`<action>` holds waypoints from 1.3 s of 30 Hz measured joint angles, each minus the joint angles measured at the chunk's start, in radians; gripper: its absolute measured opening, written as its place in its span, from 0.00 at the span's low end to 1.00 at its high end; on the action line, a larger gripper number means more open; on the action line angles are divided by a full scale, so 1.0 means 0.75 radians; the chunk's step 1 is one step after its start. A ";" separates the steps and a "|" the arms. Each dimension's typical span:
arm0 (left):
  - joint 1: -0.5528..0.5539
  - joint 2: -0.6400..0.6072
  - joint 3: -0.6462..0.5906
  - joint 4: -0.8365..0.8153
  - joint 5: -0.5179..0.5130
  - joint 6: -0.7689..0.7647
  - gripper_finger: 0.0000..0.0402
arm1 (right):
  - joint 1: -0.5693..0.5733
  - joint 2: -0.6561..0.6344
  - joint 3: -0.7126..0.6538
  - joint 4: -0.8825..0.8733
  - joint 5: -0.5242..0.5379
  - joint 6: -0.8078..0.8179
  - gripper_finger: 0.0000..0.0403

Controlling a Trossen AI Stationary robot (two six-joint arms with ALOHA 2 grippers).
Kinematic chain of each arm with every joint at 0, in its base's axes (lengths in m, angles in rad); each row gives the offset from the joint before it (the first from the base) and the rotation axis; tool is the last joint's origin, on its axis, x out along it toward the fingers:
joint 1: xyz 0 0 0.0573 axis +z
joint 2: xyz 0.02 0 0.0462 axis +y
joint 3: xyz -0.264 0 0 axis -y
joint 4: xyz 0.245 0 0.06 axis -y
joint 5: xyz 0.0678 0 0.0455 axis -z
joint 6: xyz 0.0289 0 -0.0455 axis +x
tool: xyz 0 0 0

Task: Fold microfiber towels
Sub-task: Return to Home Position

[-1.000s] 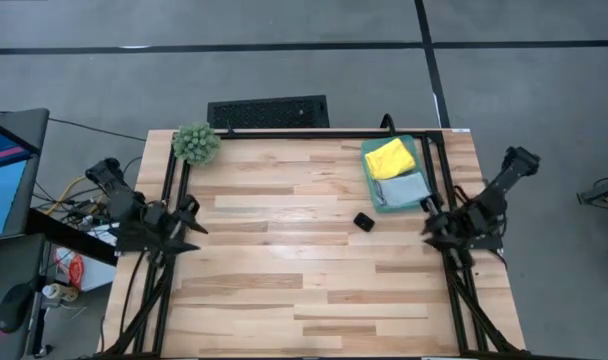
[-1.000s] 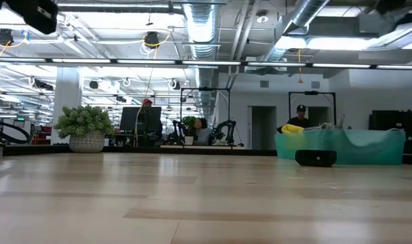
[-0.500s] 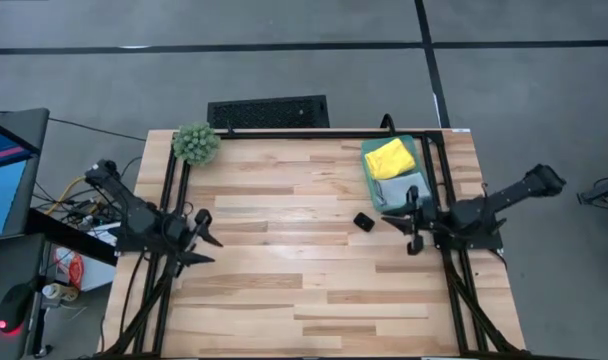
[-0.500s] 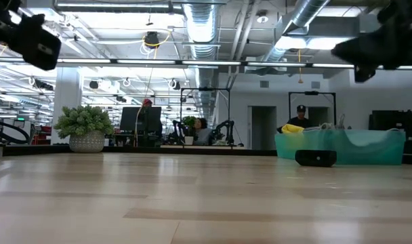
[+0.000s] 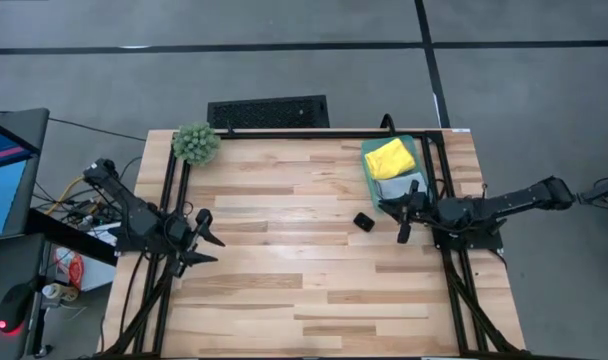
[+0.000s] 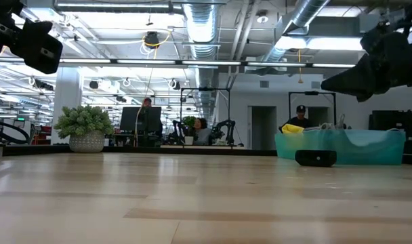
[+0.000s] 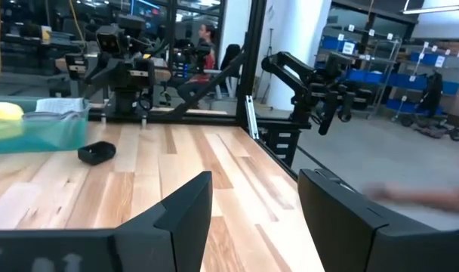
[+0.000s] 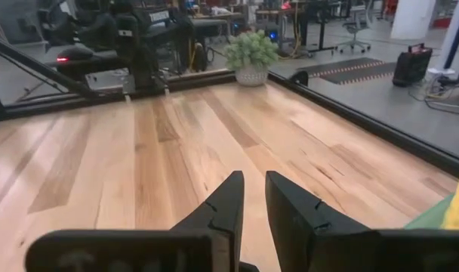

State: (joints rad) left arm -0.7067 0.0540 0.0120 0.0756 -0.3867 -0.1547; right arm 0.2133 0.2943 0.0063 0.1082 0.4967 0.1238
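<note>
With the yellow towel [image 5: 389, 157] laid in the bin [image 6: 355, 148], nothing was gripped: the left jaws were held wide, the right jaws narrowly parted, both over the desk [image 5: 284, 280].

Worktop [image 5: 284, 250]: pale wood planks, smooth, with a satin sheen. Bin [image 6: 368, 146], at the worktop's far right corner: translucent teal plastic, glossy. Yellow towel [image 5: 390, 158] inside it: soft matt cloth. Small block [image 5: 363, 221]: matt black. Plant [image 5: 195, 143]: fuzzy green. My left gripper [image 7: 254, 181], fingers [image 7: 186, 219]: smooth matt black plastic.
</note>
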 joint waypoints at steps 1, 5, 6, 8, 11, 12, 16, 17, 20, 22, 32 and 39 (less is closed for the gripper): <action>0.000 0.000 0.000 0.000 0.000 0.000 0.47 | -0.004 0.000 0.000 -0.006 0.000 0.000 0.20; 0.000 0.000 0.001 -0.002 -0.001 0.001 0.47 | -0.017 0.000 -0.001 -0.015 -0.001 0.000 0.20; 0.000 0.000 0.001 -0.002 -0.001 0.001 0.47 | -0.017 0.000 -0.001 -0.015 -0.001 0.000 0.20; 0.000 0.000 0.001 -0.003 -0.001 0.001 0.47 | -0.018 0.000 -0.001 -0.015 -0.001 0.000 0.20; 0.000 0.000 0.001 -0.003 -0.001 0.001 0.47 | -0.018 0.000 -0.001 -0.015 -0.001 0.000 0.20; 0.000 0.000 0.001 -0.003 -0.001 0.001 0.47 | -0.018 0.000 -0.001 -0.015 -0.001 0.000 0.20; 0.000 0.000 0.001 -0.004 -0.002 0.001 0.47 | -0.018 0.000 -0.001 -0.015 -0.001 0.000 0.20; 0.000 0.000 0.001 -0.005 -0.002 0.001 0.47 | -0.018 0.000 -0.001 -0.015 -0.001 0.000 0.20; 0.000 0.000 0.001 -0.005 -0.002 0.001 0.47 | -0.018 0.000 -0.001 -0.015 -0.001 0.000 0.20; 0.000 0.000 0.001 -0.005 -0.002 0.001 0.47 | -0.018 0.000 -0.001 -0.015 -0.001 0.000 0.20; 0.000 0.000 0.001 -0.006 -0.002 0.001 0.47 | -0.018 0.000 -0.001 -0.015 -0.001 0.000 0.20; 0.000 0.000 0.001 -0.006 -0.002 0.001 0.47 | -0.018 0.000 -0.001 -0.015 -0.001 0.000 0.20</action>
State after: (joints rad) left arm -0.7067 0.0540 0.0124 0.0711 -0.3882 -0.1542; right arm 0.2001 0.2943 0.0052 0.0971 0.4957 0.1238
